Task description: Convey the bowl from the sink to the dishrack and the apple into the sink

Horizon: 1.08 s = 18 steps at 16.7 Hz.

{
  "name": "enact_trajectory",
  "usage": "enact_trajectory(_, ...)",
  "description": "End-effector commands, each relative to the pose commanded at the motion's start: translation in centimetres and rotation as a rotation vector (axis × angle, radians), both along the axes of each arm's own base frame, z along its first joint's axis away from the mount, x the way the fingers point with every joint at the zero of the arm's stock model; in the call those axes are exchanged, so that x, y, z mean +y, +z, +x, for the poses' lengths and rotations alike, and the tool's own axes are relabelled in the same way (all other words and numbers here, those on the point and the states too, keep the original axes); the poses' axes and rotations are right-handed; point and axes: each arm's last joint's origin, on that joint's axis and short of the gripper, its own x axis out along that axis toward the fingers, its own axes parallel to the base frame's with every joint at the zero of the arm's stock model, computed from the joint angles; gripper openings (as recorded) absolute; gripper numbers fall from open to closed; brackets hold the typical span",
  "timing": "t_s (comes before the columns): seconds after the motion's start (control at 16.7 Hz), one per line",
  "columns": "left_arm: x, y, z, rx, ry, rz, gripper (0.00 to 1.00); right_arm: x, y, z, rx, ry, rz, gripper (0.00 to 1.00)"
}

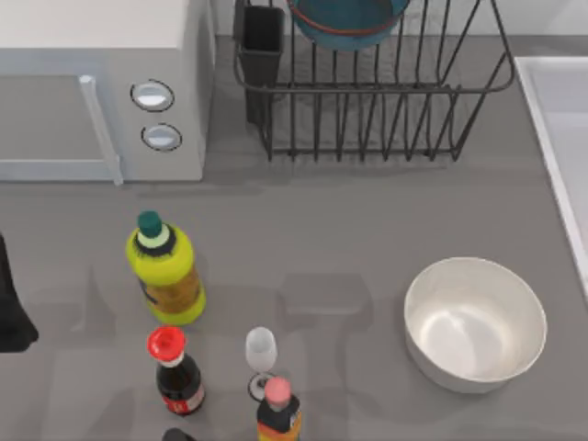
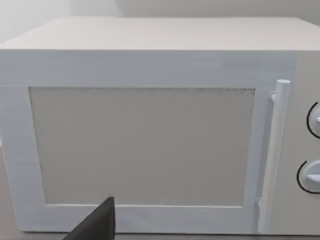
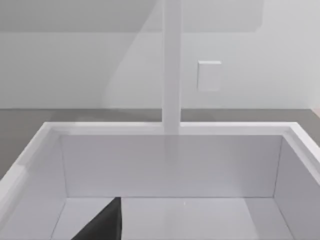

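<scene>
The bowl (image 1: 347, 23) already sits in the dishrack (image 1: 367, 101) at upper centre. The apple isn't visible; locate it before reaching. Over the sink (image 3: 170, 131), the right gripper's grip state is unclear.

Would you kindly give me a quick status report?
Bowl sits in dishrack. Right gripper above sink. Left gripper faces microwave.

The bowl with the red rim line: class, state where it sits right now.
In the top view the bowl rests inside the dishrack at the table's far edge, right of the dark cutlery cup and the microwave.
</scene>
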Motion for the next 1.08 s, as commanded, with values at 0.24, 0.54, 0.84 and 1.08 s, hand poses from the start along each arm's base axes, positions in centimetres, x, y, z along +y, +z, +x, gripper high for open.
enact_trajectory(0.24, 0.0, 0.0, 0.0, 0.0, 0.0, 0.0, 1.0, 0.1, 0.1, 0.0, 0.002, 0.0, 0.001, 1.0)
enact_trajectory(0.54, 0.0, 0.0, 0.0, 0.0, 0.0, 0.0, 1.0, 1.7, 2.7, -0.2, 0.048, -0.004, 0.026, 1.0)
enact_trajectory(0.84, 0.0, 0.0, 0.0, 0.0, 0.0, 0.0, 1.0, 5.1, 8.5, -2.1, 0.044, -0.003, 0.016, 1.0)
enact_trajectory(1.08, 0.0, 0.0, 0.0, 0.0, 0.0, 0.0, 1.0, 8.6, 14.0, -6.1, -0.06, -0.003, -0.027, 1.0)
